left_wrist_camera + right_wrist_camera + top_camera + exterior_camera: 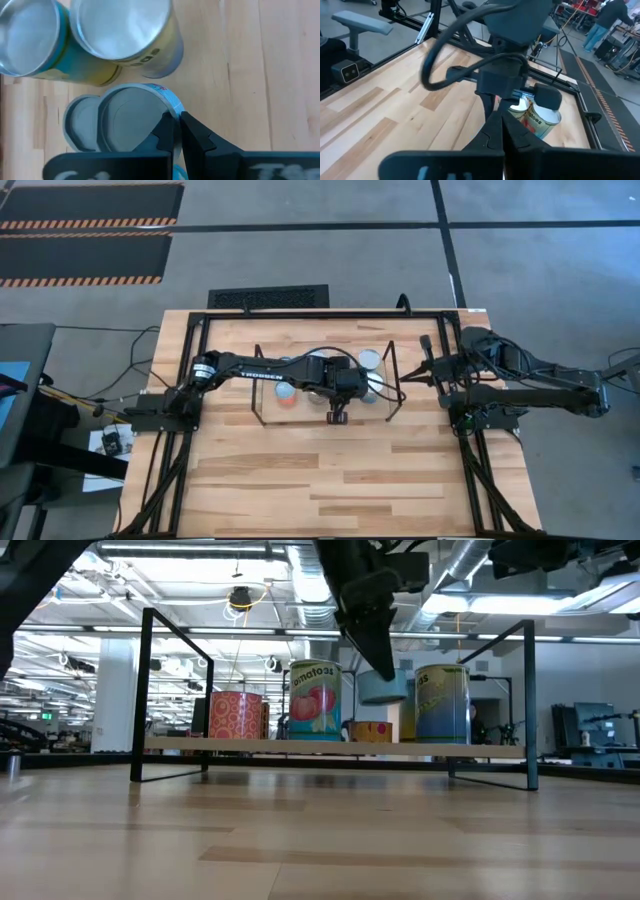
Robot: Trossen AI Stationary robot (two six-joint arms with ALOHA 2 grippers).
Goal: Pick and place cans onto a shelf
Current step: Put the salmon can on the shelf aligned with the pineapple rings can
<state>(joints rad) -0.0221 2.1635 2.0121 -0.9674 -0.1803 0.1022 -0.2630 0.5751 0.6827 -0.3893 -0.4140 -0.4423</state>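
From the overhead camera I see my left gripper [337, 417] reaching over the low light-wood shelf with thin black wire uprights [268, 411], near its middle. The low camera shows that gripper [378, 668] pinched shut on the rim of a small pale-blue tin with a silvery top [383, 686], which hangs above the shelf board [250, 745], clear of it. The left wrist camera confirms the dark fingers [192, 132] closed on that tin's rim [150, 92], at about 3 o'clock on its round top.

On the shelf I count at least 4 standing cans in the low view: an orange patterned can [235, 715] toward the 9 o'clock end, a tomato-labelled green and red can [315, 700] beside it, a short yellow can [372, 731] under the lifted tin, and a yellow and blue labelled can [443, 703] toward 3 o'clock.

My right gripper [428, 370] waits just off the shelf's 3 o'clock end; its fingers [512, 132] look closed and empty, though the view is tight.
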